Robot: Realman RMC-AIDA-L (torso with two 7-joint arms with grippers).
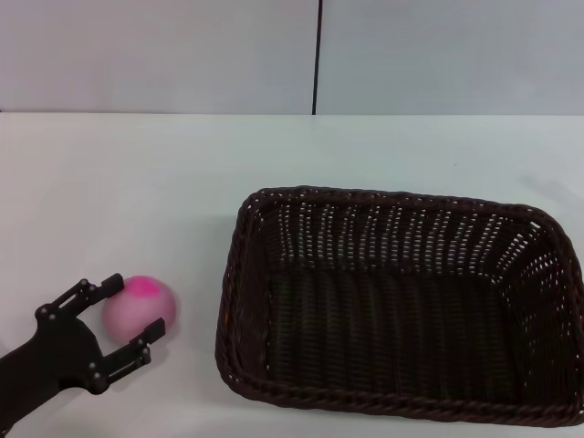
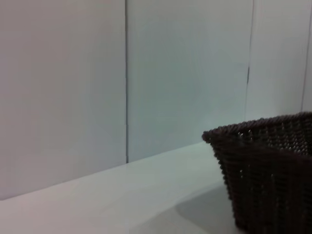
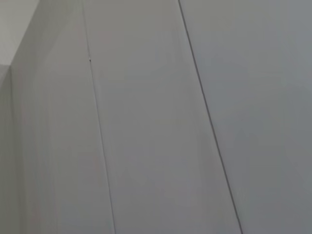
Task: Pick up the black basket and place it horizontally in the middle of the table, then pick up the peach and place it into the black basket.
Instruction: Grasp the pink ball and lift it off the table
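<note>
The black basket (image 1: 239, 301) stands lengthwise across the white table (image 1: 137, 182), from the middle to the right edge, and holds nothing. Its corner also shows in the left wrist view (image 2: 268, 165). The peach (image 1: 146, 306), pale pink with a magenta blotch, lies on the table to the left of the basket. My left gripper (image 1: 135, 307) is at the front left. It is open, with one finger (image 1: 102, 288) on each side of the peach, close to its surface. My right gripper is out of view, and its wrist view shows only wall panels.
A grey panelled wall (image 1: 182, 55) runs along the table's far edge. Bare tabletop lies behind the peach and the basket. The basket's right end reaches the edge of the head view.
</note>
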